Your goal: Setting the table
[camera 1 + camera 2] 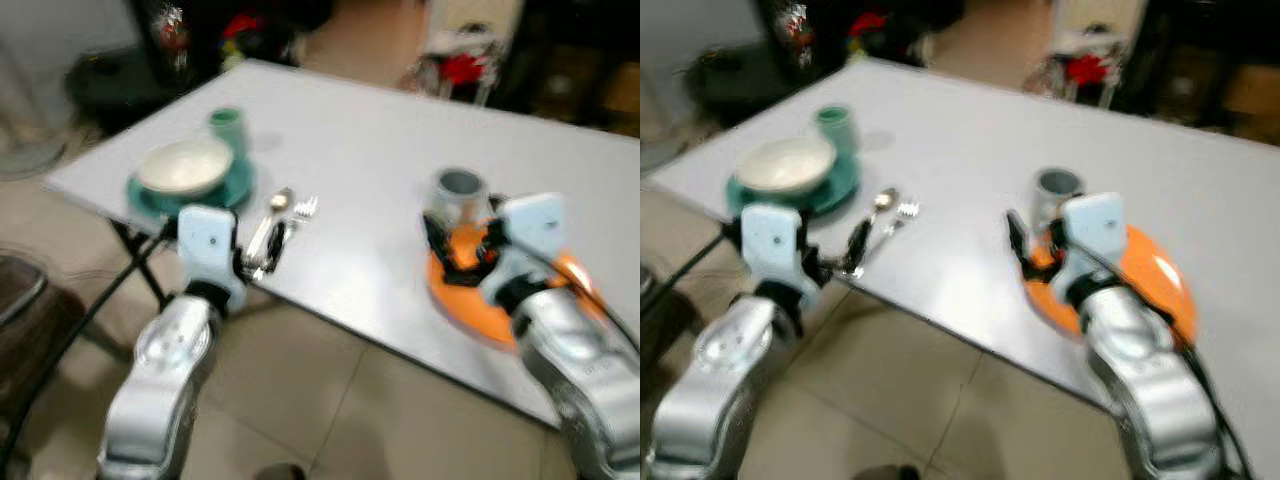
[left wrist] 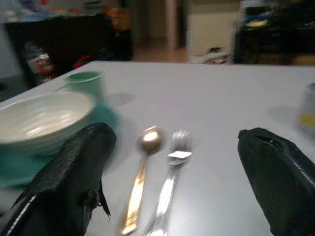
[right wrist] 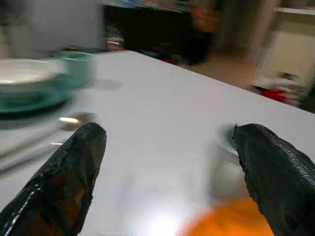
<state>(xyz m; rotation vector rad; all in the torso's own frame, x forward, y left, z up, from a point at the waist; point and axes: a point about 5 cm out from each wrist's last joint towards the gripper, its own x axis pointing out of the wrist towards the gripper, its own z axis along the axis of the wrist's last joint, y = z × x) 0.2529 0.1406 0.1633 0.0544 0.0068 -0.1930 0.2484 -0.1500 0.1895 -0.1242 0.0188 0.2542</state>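
1. The pictures are blurring, so small things are hard to make out.
2. A white table (image 1: 360,150) is standing in front of the robot, and its far right side is getting cut off by the picture edge.
3. A white bowl (image 1: 185,166) is sitting on a green plate (image 1: 236,187) near the table's left corner. The bowl is empty.
4. A green cup (image 1: 227,125) is standing just behind the plate.
5. A spoon (image 2: 142,167) and a fork (image 2: 173,172) are lying side by side on the table, just right of the plate.
6. The left gripper (image 2: 172,187) is hanging over the near ends of the spoon and fork. Its fingers (image 2: 74,182) are spread wide and gripping nothing.
7. An orange plate (image 1: 1150,270) is lying near the front edge on the right. The right arm is hiding part of it.
8. A grey cup (image 1: 460,195) is standing at the back of the orange plate. I cannot tell what is in it.
9. The right gripper (image 3: 167,182) is hovering over the orange plate by the grey cup, fingers wide apart and grasping nothing.
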